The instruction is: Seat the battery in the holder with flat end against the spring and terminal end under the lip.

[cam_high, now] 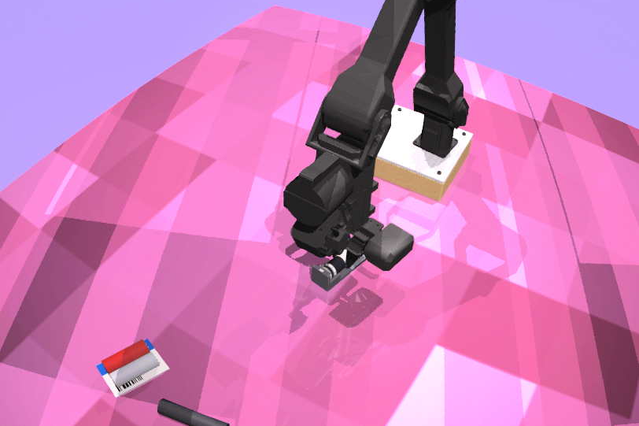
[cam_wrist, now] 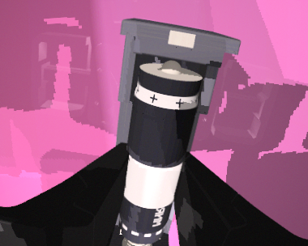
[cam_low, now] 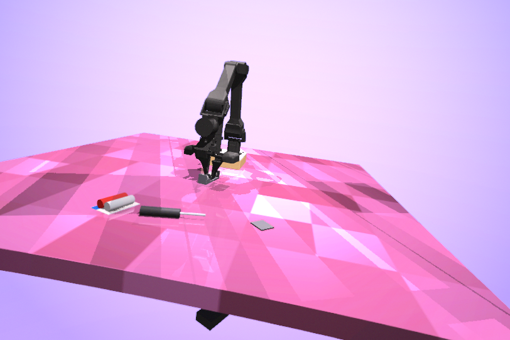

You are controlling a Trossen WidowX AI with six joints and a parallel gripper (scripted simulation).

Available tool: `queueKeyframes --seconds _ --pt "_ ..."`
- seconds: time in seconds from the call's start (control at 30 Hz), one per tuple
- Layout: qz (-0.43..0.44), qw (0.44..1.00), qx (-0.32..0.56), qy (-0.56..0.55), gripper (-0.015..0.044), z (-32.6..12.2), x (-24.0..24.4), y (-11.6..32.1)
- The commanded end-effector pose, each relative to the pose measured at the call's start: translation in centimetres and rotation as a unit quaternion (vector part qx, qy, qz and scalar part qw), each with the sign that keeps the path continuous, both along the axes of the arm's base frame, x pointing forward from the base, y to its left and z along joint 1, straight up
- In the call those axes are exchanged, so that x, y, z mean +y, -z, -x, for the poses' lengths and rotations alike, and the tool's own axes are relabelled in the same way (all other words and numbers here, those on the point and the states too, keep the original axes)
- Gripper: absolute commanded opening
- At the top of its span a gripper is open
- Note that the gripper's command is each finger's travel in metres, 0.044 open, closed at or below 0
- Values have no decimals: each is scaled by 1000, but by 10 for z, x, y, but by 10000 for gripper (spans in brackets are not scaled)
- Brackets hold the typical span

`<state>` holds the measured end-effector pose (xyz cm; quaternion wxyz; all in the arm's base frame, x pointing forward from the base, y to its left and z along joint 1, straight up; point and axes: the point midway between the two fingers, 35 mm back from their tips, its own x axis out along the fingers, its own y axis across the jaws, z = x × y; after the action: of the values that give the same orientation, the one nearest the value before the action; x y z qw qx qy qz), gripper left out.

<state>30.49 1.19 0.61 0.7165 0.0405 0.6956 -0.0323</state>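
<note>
The dark holder (cam_high: 324,280) (cam_low: 204,180) (cam_wrist: 126,121) stands on the table under the arm; its end wall with a pale label is at the top of the wrist view. The black and white battery (cam_high: 336,263) (cam_wrist: 160,133) lies lengthwise along the holder, slightly skewed. Its terminal end faces the lip with a dark gap between; the end face shows, so that end seems tipped up. A bit of spring (cam_wrist: 133,243) shows at the flat end, cut off by the frame. My gripper (cam_high: 351,258) (cam_low: 210,175) (cam_wrist: 152,157) is shut on the battery. Contact beneath is hidden.
A red cylinder (cam_high: 124,355) (cam_low: 112,200) and a grey cylinder (cam_high: 136,369) (cam_low: 119,203) lie on a white card at the front left. A black-handled screwdriver (cam_high: 190,413) (cam_low: 159,212) lies near them. A grey square plate (cam_low: 262,225) lies further right. The arm's base block (cam_high: 408,178) is behind.
</note>
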Motion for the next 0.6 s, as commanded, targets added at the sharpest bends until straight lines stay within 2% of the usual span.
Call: queueKeyframes --seconds 0.0,0.57 --pt "-2 1000 6 -1 65 0 0 1" --pt "0 1000 8 -1 65 -9 -1 0"
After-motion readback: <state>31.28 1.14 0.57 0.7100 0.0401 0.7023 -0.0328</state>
